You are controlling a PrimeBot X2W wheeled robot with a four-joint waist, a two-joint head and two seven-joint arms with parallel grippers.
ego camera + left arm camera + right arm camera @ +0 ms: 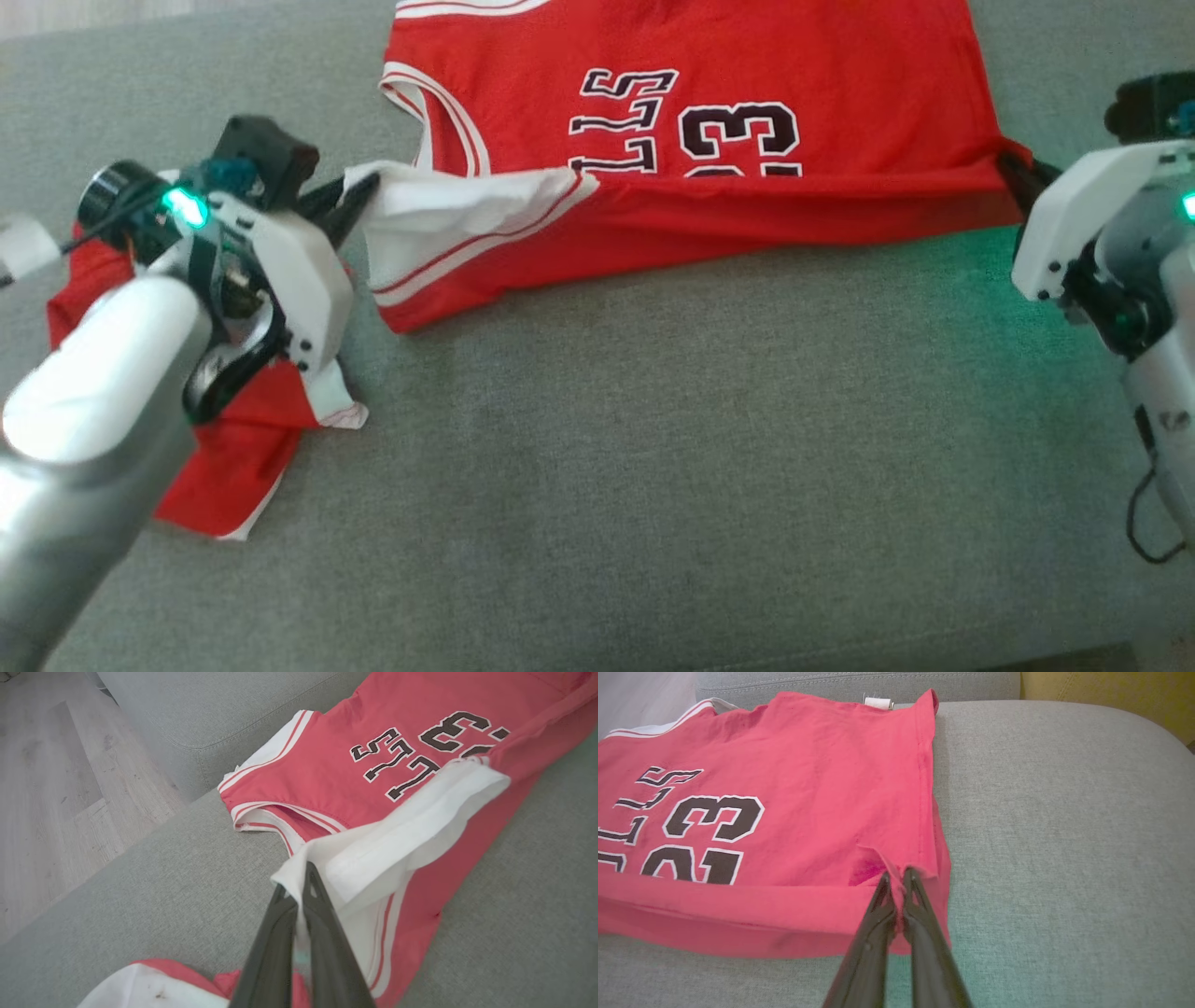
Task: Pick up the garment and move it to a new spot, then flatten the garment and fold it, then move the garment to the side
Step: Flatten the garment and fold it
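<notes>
The garment [747,84] is a red jersey with white trim and dark numbers, lying across the far part of the grey cushion. Its near edge is folded over and lifted between both grippers. My left gripper [359,191] is shut on the white-trimmed armhole edge at the jersey's left; in the left wrist view, white cloth of the garment [364,732] is pinched at the left gripper [299,882]. My right gripper [1013,168] is shut on the red hem corner at the right, and the right wrist view shows the garment [822,788] gripped by the right gripper [896,875].
A second red and white cloth [243,448] lies crumpled under my left forearm. The grey sofa cushion [700,467] stretches wide toward me. Wooden floor [56,788] lies beyond the cushion's left edge. A yellow surface [1111,690] borders the far right.
</notes>
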